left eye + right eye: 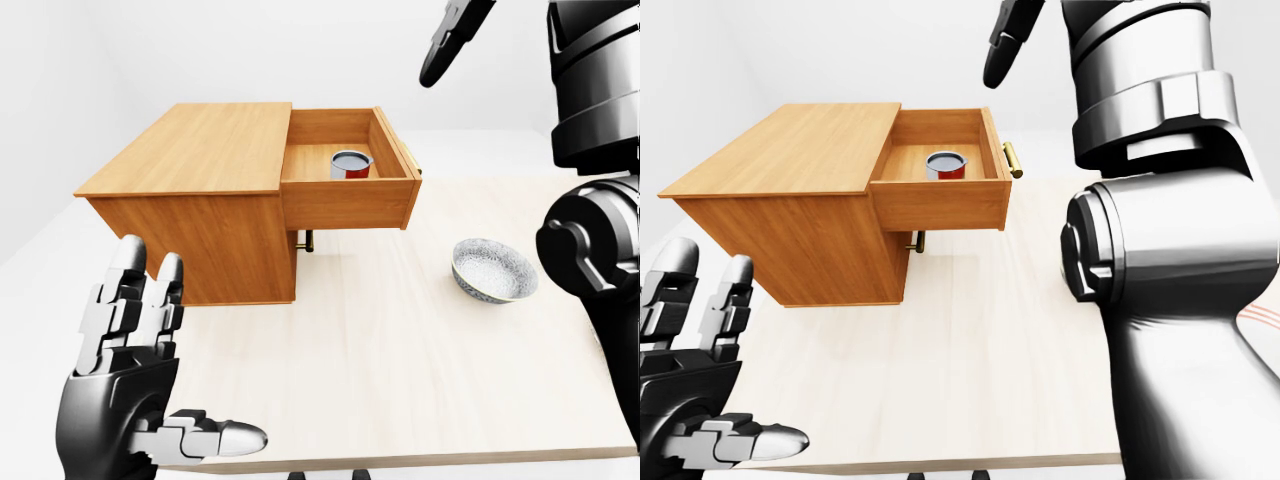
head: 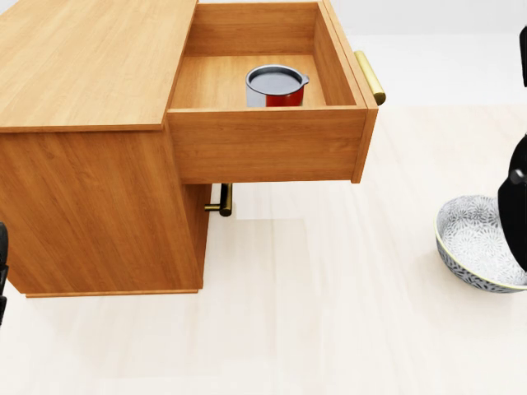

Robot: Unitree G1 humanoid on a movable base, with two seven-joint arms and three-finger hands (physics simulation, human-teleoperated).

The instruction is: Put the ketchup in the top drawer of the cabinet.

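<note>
The wooden cabinet (image 1: 190, 190) stands on the pale table at the upper left of the left-eye view. Its top drawer (image 2: 268, 144) is pulled out. The ketchup (image 2: 277, 85), a red container with a dark grey top, stands upright inside the drawer. My left hand (image 1: 190, 350) is open and empty at the lower left, well below the cabinet. My right hand (image 1: 450, 45) is raised above and to the right of the drawer, fingers extended, holding nothing. My right arm fills the right side of the right-eye view.
A patterned white bowl (image 1: 493, 270) sits on the table (image 1: 400, 380) to the right of the cabinet. The top drawer's brass handle (image 2: 370, 76) sticks out on its right side. A second brass handle (image 2: 224, 200) shows under the open drawer.
</note>
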